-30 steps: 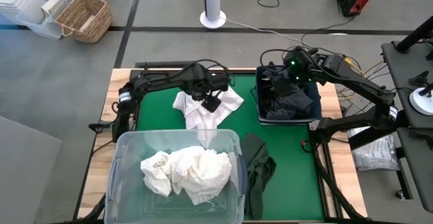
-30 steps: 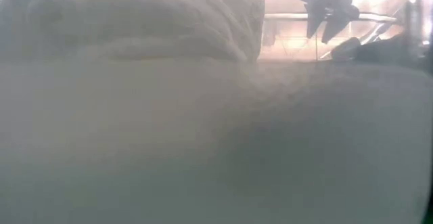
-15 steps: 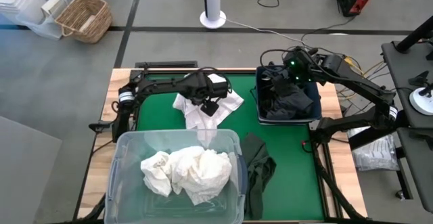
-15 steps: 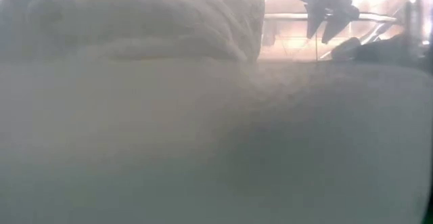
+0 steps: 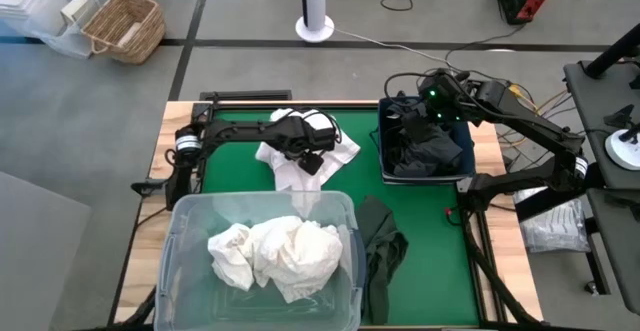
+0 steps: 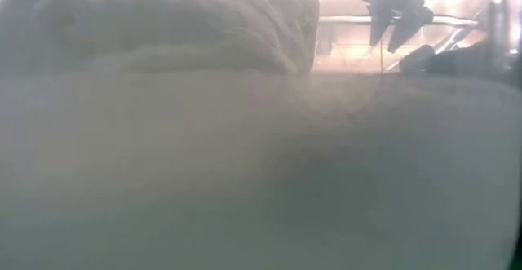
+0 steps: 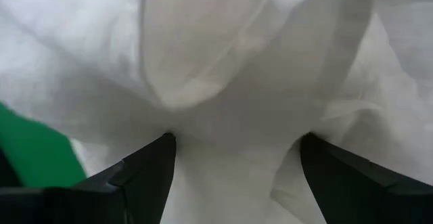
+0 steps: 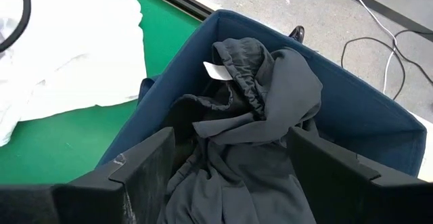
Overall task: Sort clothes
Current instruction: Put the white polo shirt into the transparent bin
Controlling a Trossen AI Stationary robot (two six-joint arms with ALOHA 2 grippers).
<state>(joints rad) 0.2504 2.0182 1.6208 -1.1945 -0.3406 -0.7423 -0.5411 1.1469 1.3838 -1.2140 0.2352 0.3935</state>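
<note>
A white garment (image 5: 305, 166) is lying on the green mat (image 5: 430, 231) near the middle of the table under the descending left gripper (image 5: 312, 157), whose fingers (image 7: 145, 173) are being held apart with white cloth below them. One end of that garment is being draped over the rim of the clear plastic tub (image 5: 190, 216) at 6 o'clock from it, where more white garments (image 5: 275, 254) are being kept in a crumpled heap. An olive green garment (image 5: 380, 246) is being left flat on the mat just beside the tub, at 3 o'clock from it. The right gripper (image 5: 432, 111) is being held above the dark blue bin (image 8: 365, 126) at 3 o'clock from the left gripper, its fingers spread wide and empty. Dark grey garments (image 8: 264, 129) are being held inside that bin, a small white tag (image 8: 215, 70) showing on one. In the low view, most of the picture is being filled by a hazy grey surface.
</note>
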